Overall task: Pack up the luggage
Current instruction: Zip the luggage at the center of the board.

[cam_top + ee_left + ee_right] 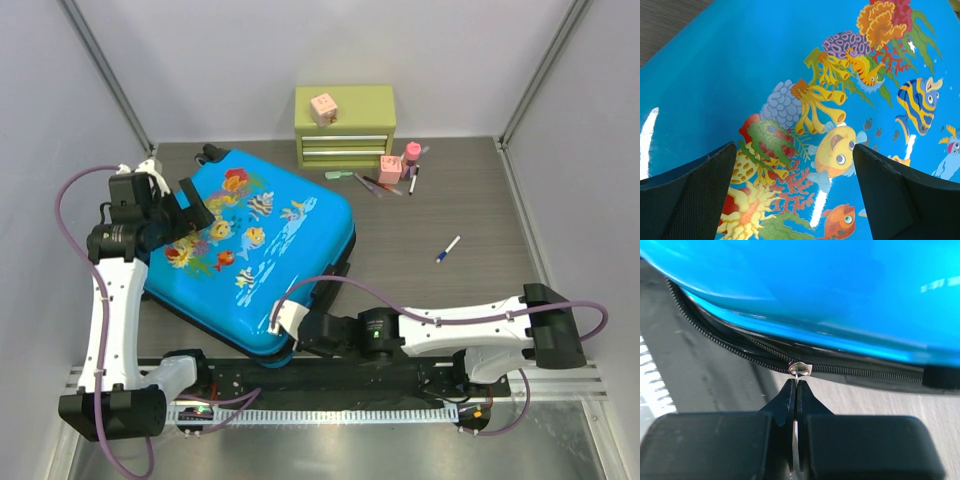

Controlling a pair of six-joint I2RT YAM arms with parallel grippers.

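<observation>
Luggage, a large bright blue hard-shell suitcase (250, 250) printed with colourful fish and coral, lies flat and closed on the dark wood-grain table (460, 200), turned at a diagonal; its printed shell faces up, one corner points toward the back left and another sits near the arm bases; black wheels show at its far corner.

Left gripper (178, 215) hovers over the left part of the shell with its black fingers spread wide and nothing between them; in the left wrist view the two dark pads (695, 195) frame a yellow fish and clumps of coral on the glossy blue surface (790, 60); whether the pads touch the shell cannot be told.

Right gripper (283, 318) reaches in low along the near edge of the suitcase; in the right wrist view its black fingertips (796, 382) are pinched together on the small silver zipper pull (800, 369), whose thin tab runs down between them; the slider sits on the black zipper track (715, 342) that follows the rim under the blue shell (840, 290).

Behind the suitcase, against the back wall, stands a small green drawer chest (345, 125) with a pink cube (323, 108) on its top; a pink bottle (411, 155) and a few pens lie just beside its right end; one blue-and-white pen (448, 249) lies alone on the table, well apart from the suitcase.
</observation>
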